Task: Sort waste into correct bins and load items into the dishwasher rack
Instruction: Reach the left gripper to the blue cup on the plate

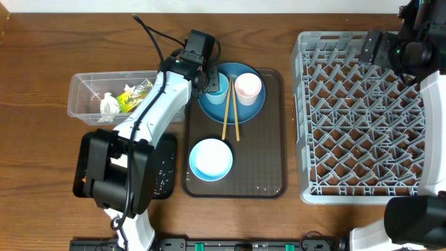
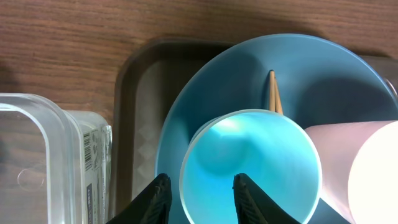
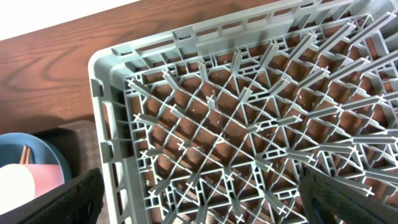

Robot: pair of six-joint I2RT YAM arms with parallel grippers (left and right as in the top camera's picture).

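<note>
**Though the waste looks sorted, no dish has reached the rack**

Since the crumpled tissue (image 1: 109, 104) and the snack wrapper (image 1: 132, 97) lie inside the clear tub (image 1: 78, 87), just left of the brown serving tray (image 1: 265, 160), we judge the paper-and-plastic sorting done. Off the serving tray's near-left corner sits the black tray (image 1: 166, 167), largely under the left arm. We see pale specks on it that may be rice, and we cannot find the carrot.

Right of the serving tray, the dishwasher rack (image 1: 304, 118) holds nothing we can see. Every item is on the serving tray:

- The blue plate (image 1: 247, 113) is at its far end, carrying the light-blue cup (image 2: 249, 155) and the pink cup (image 1: 247, 87).
- The chopsticks (image 1: 230, 122) run from the plate towards the tray's middle.
- The white bowl (image 1: 211, 159) is at its near end.

The left gripper (image 2: 199, 186) is at the light-blue cup, its jaws partway apart, one finger outside the wall and one inside the mouth. We see no firm pinch. The right gripper (image 3: 199, 186) is spread wide and holds nothing, above the rack's far edge, right of its middle. By our reckoning all the loading lies ahead, with the light-blue cup likely first.
</note>
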